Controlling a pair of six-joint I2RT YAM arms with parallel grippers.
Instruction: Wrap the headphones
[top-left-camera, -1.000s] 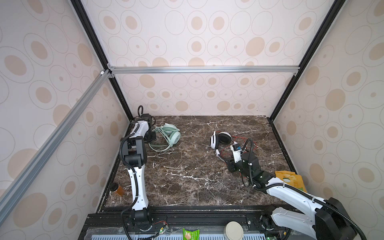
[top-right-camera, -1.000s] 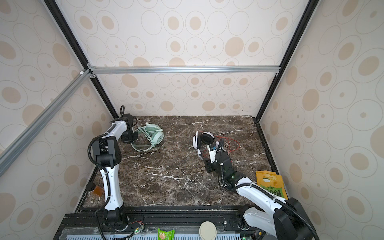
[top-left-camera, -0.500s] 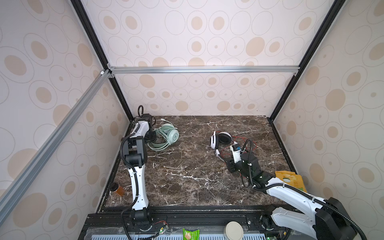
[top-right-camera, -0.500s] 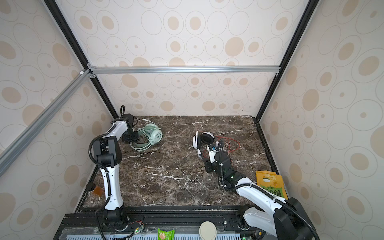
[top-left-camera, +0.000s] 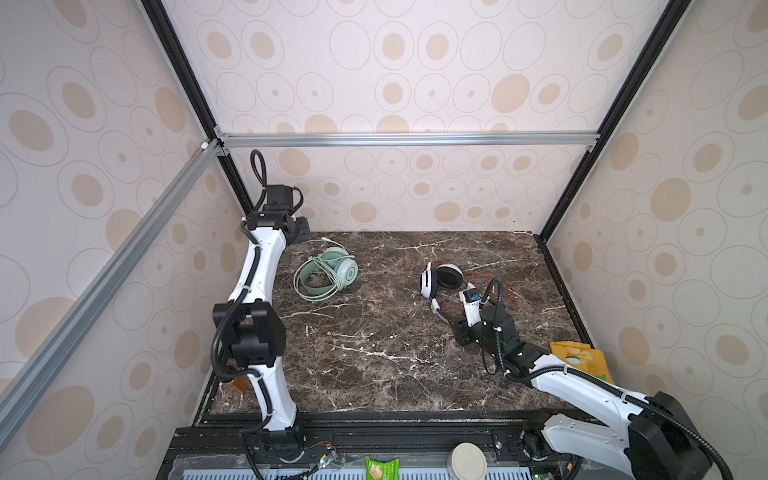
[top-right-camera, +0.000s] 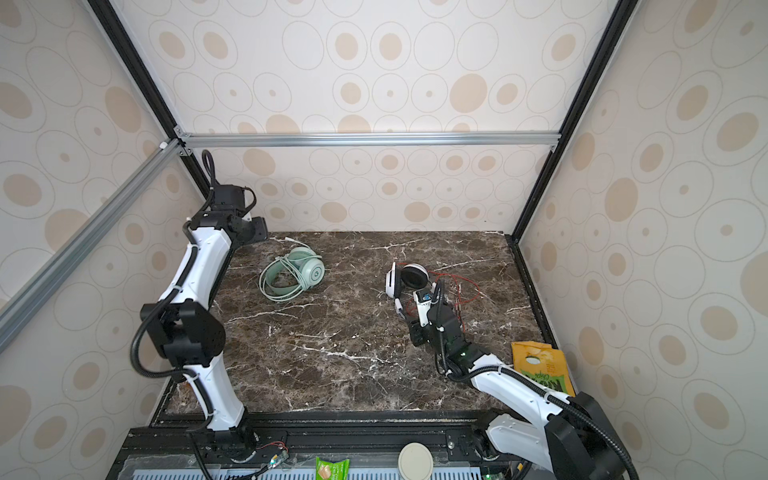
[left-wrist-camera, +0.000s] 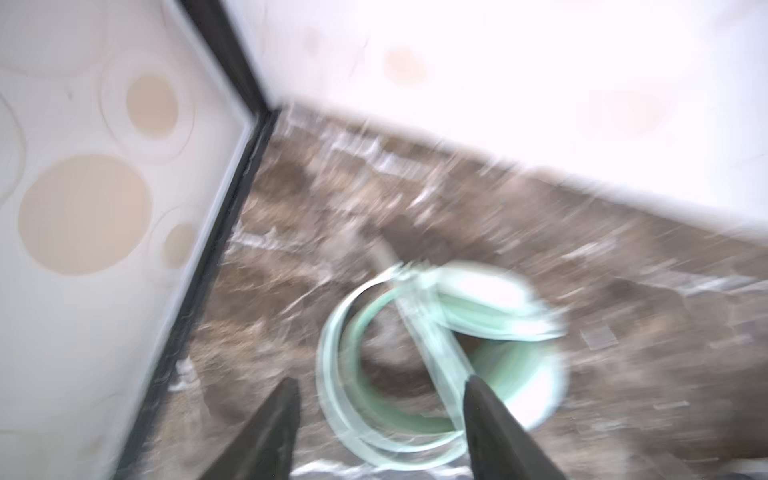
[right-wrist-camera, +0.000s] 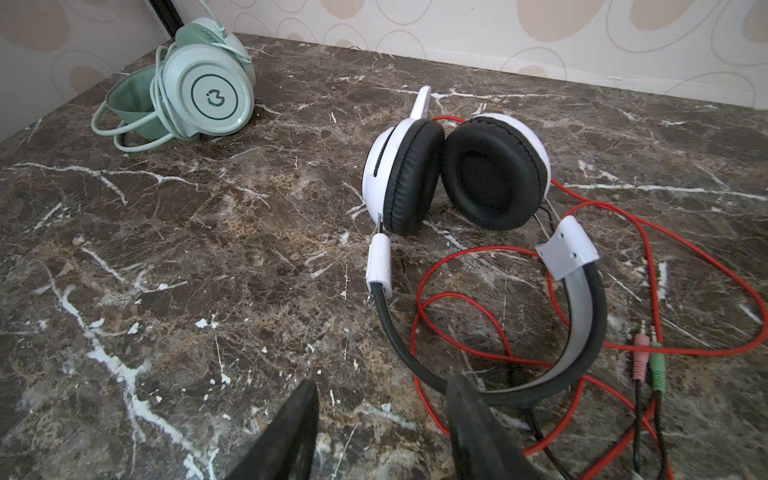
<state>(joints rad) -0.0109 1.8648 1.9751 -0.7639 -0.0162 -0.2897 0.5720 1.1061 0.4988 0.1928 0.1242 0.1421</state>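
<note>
**Top views, both.** We list one table (top-left-camera: 374, 353), brown marble. The white headset (top-left-camera: 442, 276) (top-right-camera: 409, 276) lies on it, its red cable (top-left-camera: 498, 291) loose beside it. The mint headset (top-left-camera: 332, 272) (top-right-camera: 299, 272) lies well left of the white headset, with its cable looped round it. The left gripper (top-left-camera: 301, 230) hangs raised, farther left again. The right gripper (top-left-camera: 459, 332) sits low, just in front of the white headset.

**Left wrist view, blurred.** The left gripper (left-wrist-camera: 380, 378) has its fingers spread and holds nothing. The mint headset (left-wrist-camera: 498, 316) lies beyond them.

**Right wrist view.** The right gripper (right-wrist-camera: 381, 380) has its fingers apart, with bare table between them. The white headset (right-wrist-camera: 490, 174) lies ahead, its band (right-wrist-camera: 582, 316) passing just behind one finger; we cannot tell whether they touch. The plugs (right-wrist-camera: 648, 357) lie beside the band.
</note>
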